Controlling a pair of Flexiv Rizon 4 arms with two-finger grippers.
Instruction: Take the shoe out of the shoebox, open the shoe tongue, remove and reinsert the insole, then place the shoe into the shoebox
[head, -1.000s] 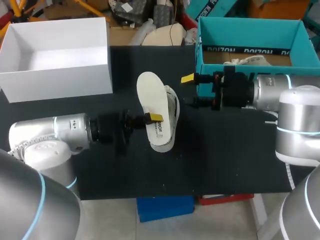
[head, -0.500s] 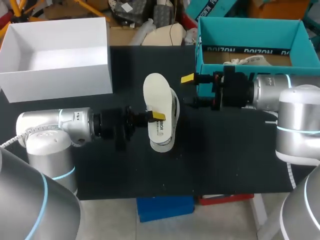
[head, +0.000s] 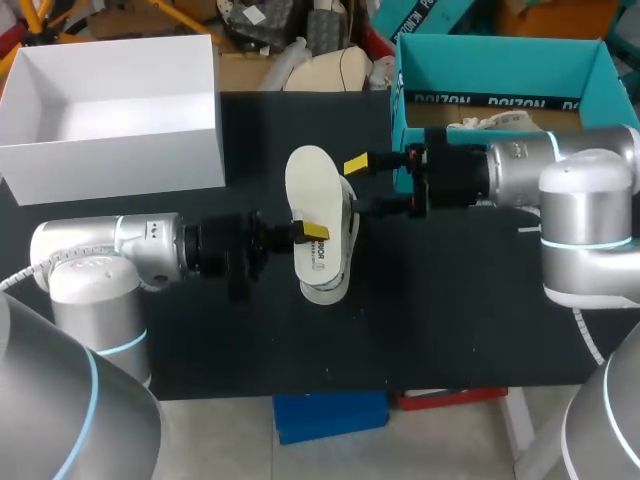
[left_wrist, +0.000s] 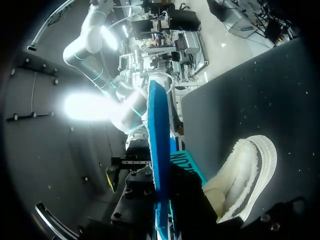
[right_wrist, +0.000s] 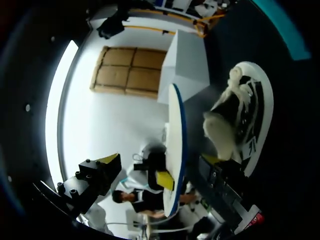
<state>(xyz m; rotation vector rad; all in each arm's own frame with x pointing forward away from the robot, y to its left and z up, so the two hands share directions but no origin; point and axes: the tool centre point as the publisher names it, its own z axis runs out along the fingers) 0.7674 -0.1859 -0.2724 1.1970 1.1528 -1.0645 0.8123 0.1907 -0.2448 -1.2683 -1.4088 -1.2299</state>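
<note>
On the black table (head: 450, 330), the left hand (head: 305, 233) is pinching the insole (head: 313, 195) over the shoe (head: 349, 222), near the teal shoebox (head: 500, 75). The right hand (head: 362, 187) is hanging spread beside the shoe. Lowered skewed, the insole risks buckling against the collar.
</note>
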